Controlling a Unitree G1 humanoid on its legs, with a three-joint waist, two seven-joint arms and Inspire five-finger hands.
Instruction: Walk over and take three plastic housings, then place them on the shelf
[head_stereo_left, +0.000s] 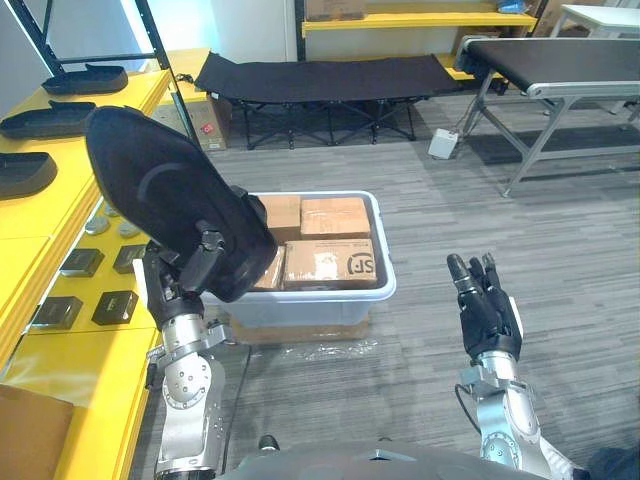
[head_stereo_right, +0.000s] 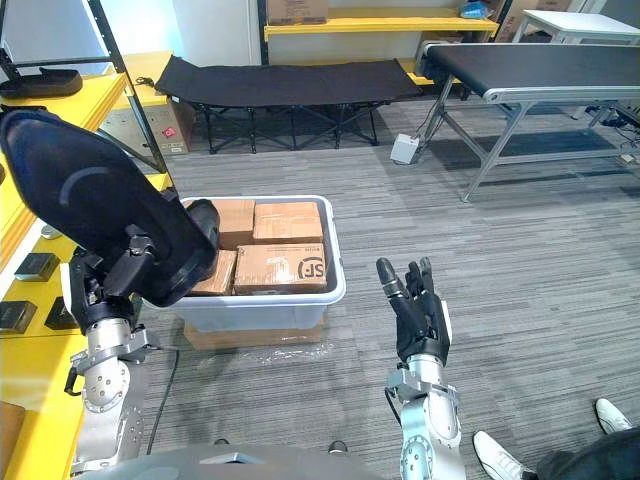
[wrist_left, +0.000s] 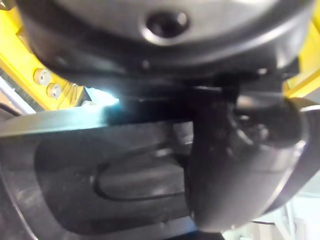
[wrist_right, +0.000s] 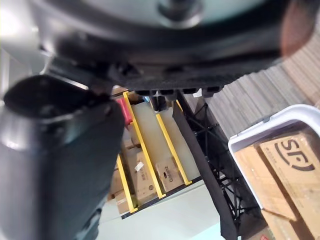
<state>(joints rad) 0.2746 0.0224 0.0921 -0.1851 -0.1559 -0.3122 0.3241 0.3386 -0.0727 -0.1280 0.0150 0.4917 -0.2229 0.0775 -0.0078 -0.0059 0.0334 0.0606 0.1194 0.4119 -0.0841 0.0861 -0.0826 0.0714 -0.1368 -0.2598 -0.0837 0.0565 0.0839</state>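
My left hand (head_stereo_left: 186, 272) is shut on a large black plastic housing (head_stereo_left: 165, 195), held up tilted beside the yellow shelf (head_stereo_left: 95, 370) on my left. The left wrist view has the same housing (wrist_left: 125, 185) close up with my thumb (wrist_left: 235, 165) curled across it. Three more black housings rest on the shelf's upper level: one at the back (head_stereo_left: 85, 78), one in the middle (head_stereo_left: 48, 120) and one nearest me (head_stereo_left: 20, 170). My right hand (head_stereo_right: 415, 310) is raised over the floor, open, fingers straight and holding nothing.
A white bin (head_stereo_left: 310, 302) of cardboard boxes (head_stereo_left: 330, 262) stands on the floor just right of the held housing. Small black boxes (head_stereo_left: 115, 305) lie on the lower shelf. A black cot (head_stereo_left: 320, 80) and a conveyor table (head_stereo_left: 560, 60) stand farther back. A person's shoe (head_stereo_right: 495, 455) is at the lower right.
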